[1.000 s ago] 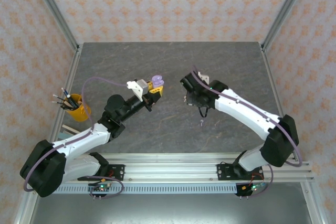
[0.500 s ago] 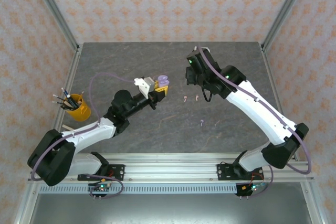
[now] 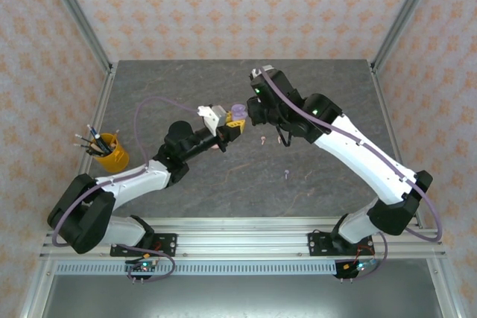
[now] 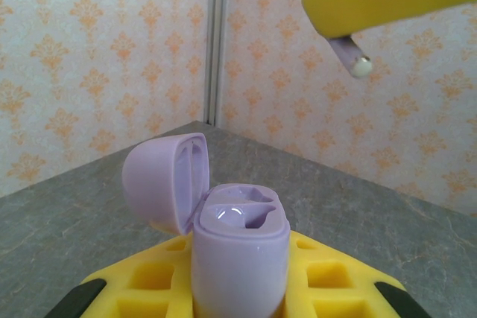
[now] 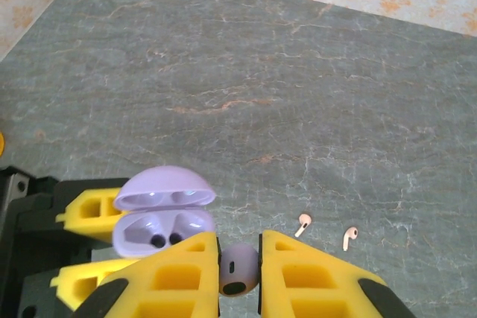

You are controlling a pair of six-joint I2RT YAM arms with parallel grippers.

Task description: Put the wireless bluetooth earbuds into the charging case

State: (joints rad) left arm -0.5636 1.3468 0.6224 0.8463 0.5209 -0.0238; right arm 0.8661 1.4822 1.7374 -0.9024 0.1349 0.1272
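The open-lidded lilac plastic charging case (image 4: 238, 247) is clamped upright in the left gripper (image 3: 232, 127) at centre frame. A lilac stemmed earbud (image 5: 238, 267) is pinched between the closed-in fingers of the right gripper (image 5: 238, 247), just beside the case. If the stem is misaligned with its well, the earbud could be jammed or dropped among the pale pink earbuds (image 5: 303, 223) lying on the grey stone-patterned table (image 5: 223, 72).

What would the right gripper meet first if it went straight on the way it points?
Probably the bare grey stone-patterned tabletop; the open lilac charging case sits just left of the right gripper's line, though depth is unclear.
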